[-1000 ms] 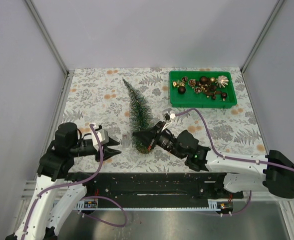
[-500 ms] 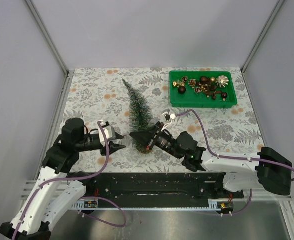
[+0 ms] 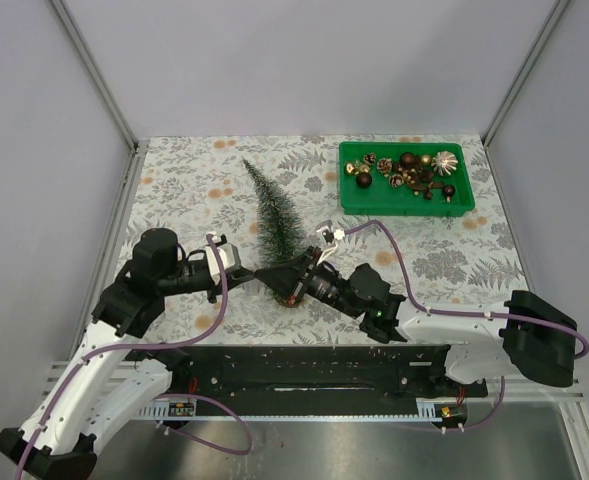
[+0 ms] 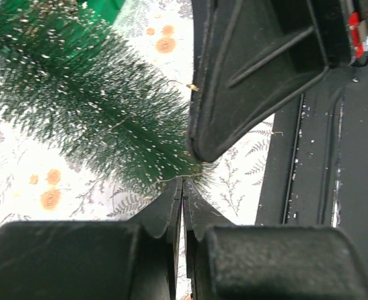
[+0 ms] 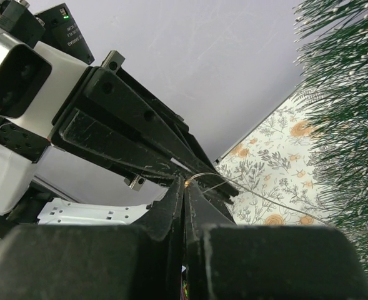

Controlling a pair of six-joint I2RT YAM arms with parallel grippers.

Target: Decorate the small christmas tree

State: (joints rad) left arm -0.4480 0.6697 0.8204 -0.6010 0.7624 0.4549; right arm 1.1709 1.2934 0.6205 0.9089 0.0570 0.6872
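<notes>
At the near edge of the table the two arms reach inward and their claws meet high up, just in front of the small christmas tree. The left gripper has its two fingers pressed together, with only a thin line between them. Whether something is caught there, I cannot tell. The right gripper comes from the other side, and its fingers are also together. A thin wire comes out from between their tips and runs toward the tree. In the right wrist view the tips of both claws are at almost the same spot, where the wire begins.

The tree stands just behind them, a little left of the middle of the table. Its bristles are just beside the fingertips, and its point is toward the far side. The right claw hides part of its foot.

Farther back, at the far right, a green tray lies well apart from the tree. It holds brown, gold and silver ornaments.
</notes>
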